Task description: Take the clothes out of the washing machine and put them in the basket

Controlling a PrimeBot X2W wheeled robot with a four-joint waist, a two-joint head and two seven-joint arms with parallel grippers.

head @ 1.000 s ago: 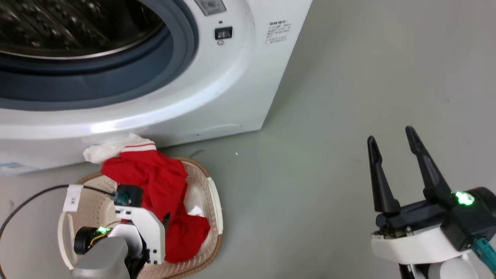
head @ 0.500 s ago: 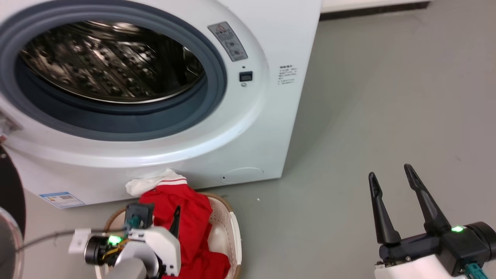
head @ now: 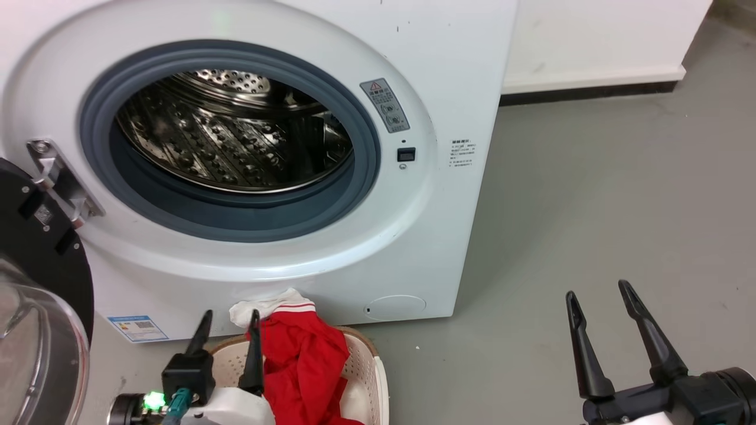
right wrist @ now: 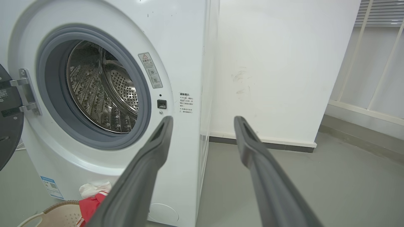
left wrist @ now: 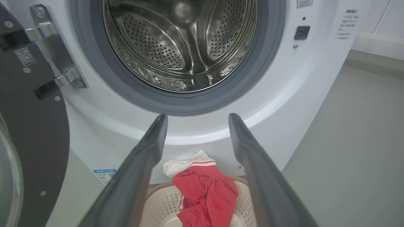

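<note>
The white washing machine (head: 413, 53) stands with its door (head: 35, 260) swung open to the left and its steel drum (head: 230, 136) bare. The red clothes (head: 304, 366) with a white cuff lie in the cream basket (head: 369, 369) on the floor just in front of the machine, the cuff hanging over the far rim. My left gripper (head: 230, 319) is open above the basket's left side, holding nothing. My right gripper (head: 598, 290) is open over bare floor at the lower right. The left wrist view has the clothes (left wrist: 202, 192) between its fingers, below the drum (left wrist: 180, 44).
Grey floor (head: 590, 195) spreads to the right of the machine. A white wall (head: 590, 41) with a dark skirting strip runs behind. The open door takes up the left edge at gripper height.
The head camera has tilted up, bringing the whole porthole and the wall into view. My left gripper has lifted off the clothes and now points forward at the machine, open; the clothes stay in the basket.
</note>
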